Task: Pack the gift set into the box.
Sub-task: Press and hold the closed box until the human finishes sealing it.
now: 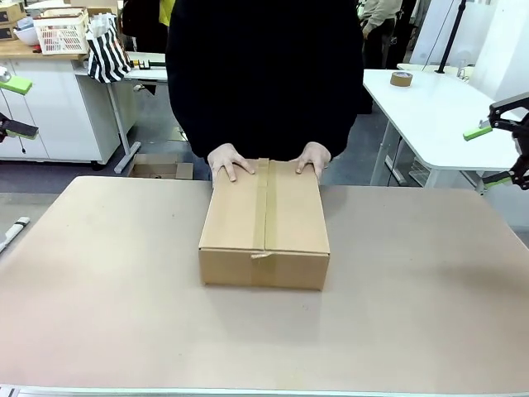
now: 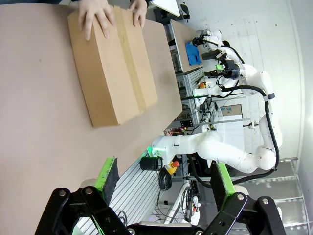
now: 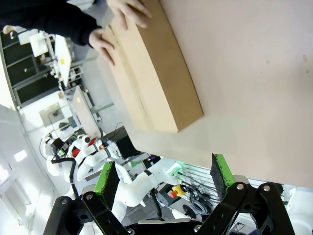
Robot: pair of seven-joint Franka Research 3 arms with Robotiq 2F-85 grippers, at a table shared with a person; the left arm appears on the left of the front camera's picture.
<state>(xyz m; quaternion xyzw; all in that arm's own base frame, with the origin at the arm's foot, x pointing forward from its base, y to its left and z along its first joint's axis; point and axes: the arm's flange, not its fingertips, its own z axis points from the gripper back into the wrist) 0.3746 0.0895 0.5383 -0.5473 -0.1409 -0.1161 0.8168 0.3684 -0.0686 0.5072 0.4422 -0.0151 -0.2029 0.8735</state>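
From the front, the box [image 1: 264,223] sits closed at the middle of the tan table [image 1: 107,281], its short end toward the camera; a tape strip [image 1: 267,207] runs along its top seam. The person's hands [image 1: 230,161] lie flat on the far end of the lid, one on each side of the tape; the person wears a black top [image 1: 264,74] and stands at the far edge. The left gripper [image 1: 12,107] shows at the picture's left border and the right gripper [image 1: 492,155] at the right border. Both are off the table and well apart from the box, green pads spread. A roll of tape [image 1: 402,78] lies on a white side table [image 1: 438,107] behind.

In the left wrist view, the left gripper [image 2: 164,183] has its fingers [image 2: 108,174] spread wide with nothing between them; beyond, the box [image 2: 115,68] lies on the table [image 2: 39,122] with the person's hands [image 2: 95,14] on its far end; the right arm [image 2: 230,152] stands past the table's edge.

In the right wrist view, the right gripper [image 3: 164,178] is likewise released, with its fingers [image 3: 220,169] apart and empty. The box [image 3: 156,73] rests on the table [image 3: 254,73] well beyond them, the person's hands [image 3: 129,10] pressed on its far end, a black sleeve [image 3: 44,19] behind; the left arm [image 3: 139,183] stands farther off.
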